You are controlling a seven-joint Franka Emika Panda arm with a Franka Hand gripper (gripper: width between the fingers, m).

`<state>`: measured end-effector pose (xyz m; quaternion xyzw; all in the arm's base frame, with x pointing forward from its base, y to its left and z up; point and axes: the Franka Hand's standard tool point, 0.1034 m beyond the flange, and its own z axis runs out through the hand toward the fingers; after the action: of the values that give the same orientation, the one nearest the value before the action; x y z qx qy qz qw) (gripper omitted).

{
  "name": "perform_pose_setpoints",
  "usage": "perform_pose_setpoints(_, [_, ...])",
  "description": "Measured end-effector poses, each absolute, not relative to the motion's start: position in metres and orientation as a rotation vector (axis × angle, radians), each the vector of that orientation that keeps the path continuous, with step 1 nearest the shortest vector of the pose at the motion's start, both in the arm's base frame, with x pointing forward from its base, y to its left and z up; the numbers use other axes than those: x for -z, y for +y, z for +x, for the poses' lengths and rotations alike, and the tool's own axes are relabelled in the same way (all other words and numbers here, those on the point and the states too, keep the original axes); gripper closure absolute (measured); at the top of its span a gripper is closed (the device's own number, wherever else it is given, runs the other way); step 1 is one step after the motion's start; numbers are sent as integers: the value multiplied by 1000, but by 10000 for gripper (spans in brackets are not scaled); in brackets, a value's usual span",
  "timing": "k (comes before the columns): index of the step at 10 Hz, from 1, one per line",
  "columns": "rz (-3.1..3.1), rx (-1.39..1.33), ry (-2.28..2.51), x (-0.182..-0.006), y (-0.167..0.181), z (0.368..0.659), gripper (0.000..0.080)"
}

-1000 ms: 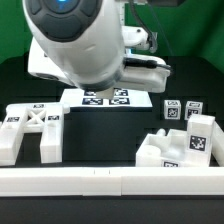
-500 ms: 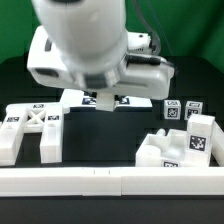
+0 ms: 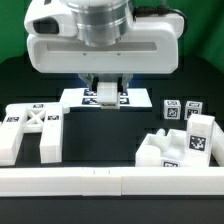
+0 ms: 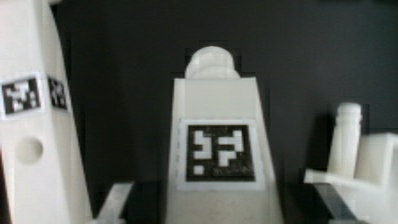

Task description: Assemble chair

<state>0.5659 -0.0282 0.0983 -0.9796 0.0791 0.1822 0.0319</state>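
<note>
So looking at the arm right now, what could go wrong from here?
The gripper is shut on a tagged white chair part, apparently only at one end, so the part could tilt or slip. It hangs above the bare tabletop, so lowering might bump it. The arm hides much of the exterior view, so placement is hard to judge.

A matte black tabletop (image 3: 100,150) fills the scene under even, soft light. A long white border rail (image 3: 110,182) runs along its near edge. Beyond the far side, the background is green.
</note>
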Motion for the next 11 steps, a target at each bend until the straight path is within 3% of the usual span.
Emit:
perform_pose_setpoints(7, [-3130, 234, 167, -105, -39, 594, 509])
perform_pose_setpoints(11, [-3125, 244, 186, -101, -15, 597, 509])
